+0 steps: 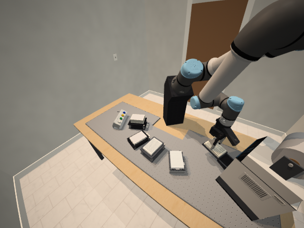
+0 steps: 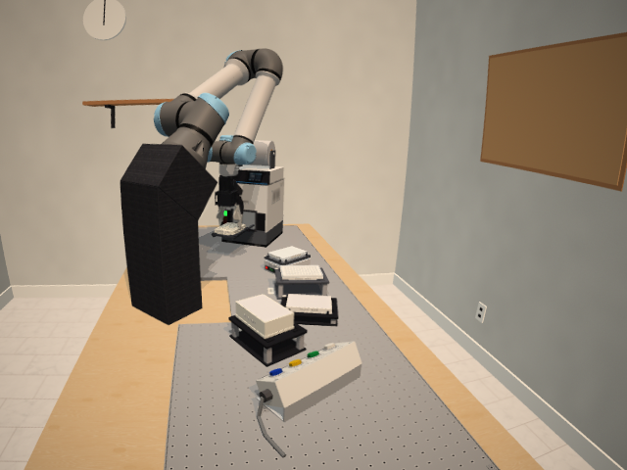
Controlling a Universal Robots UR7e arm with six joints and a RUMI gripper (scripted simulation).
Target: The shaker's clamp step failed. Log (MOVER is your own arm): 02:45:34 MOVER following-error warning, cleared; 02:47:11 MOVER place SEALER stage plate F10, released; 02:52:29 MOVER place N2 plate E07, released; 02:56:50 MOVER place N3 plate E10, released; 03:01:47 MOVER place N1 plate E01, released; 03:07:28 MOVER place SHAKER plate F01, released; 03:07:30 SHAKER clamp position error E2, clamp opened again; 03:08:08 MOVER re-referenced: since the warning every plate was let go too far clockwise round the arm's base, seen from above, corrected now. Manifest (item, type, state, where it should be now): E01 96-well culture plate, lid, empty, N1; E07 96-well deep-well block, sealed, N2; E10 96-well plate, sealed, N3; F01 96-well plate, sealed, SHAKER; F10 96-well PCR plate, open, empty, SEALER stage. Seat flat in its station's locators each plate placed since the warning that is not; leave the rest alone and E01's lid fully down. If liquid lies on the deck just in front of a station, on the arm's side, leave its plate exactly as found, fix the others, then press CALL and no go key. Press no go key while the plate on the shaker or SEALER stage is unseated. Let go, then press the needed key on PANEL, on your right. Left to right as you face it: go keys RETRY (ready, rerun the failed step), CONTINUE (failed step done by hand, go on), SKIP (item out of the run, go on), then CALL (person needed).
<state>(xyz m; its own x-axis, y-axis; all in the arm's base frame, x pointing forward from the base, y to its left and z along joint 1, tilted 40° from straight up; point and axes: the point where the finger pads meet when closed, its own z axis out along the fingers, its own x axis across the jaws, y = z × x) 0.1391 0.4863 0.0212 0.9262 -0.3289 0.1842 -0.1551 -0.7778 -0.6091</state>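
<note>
A grey perforated deck point(image 1: 196, 186) lies on a tan wooden table point(image 1: 137, 169), with a robot arm reaching down at the far right end. Its black gripper point(image 1: 215, 142) is pinched onto an open white PCR plate point(image 1: 217, 150), a small rectangle whose top is a grid of tiny wells. The plate sits at the sealer stage point(image 1: 224, 160), a dark platform jutting from the front of a boxy grey sealer point(image 1: 255, 188). In the exterior view the plate point(image 2: 228, 228) shows as a thin pale slab just under the gripper point(image 2: 228, 216), beside a green light; whether it touches the stage or hangs just above it cannot be told.

Four more plates stand in a row along the deck. Nearest the sealer is a flat white sealed plate point(image 1: 176, 159) on a low grey holder. Next comes a white gridded plate point(image 1: 152, 146) on a raised grey block, then a smooth white plate point(image 1: 138, 137) in a black frame, turned slightly askew. Last is a tall cream deep block point(image 1: 137, 118) on a black stand with legs.

Beside it rests a cream key panel point(image 1: 119, 119), with blue point(image 2: 275, 371), yellow point(image 2: 294, 362), green point(image 2: 313, 353) and white point(image 2: 330, 346) keys in a line
</note>
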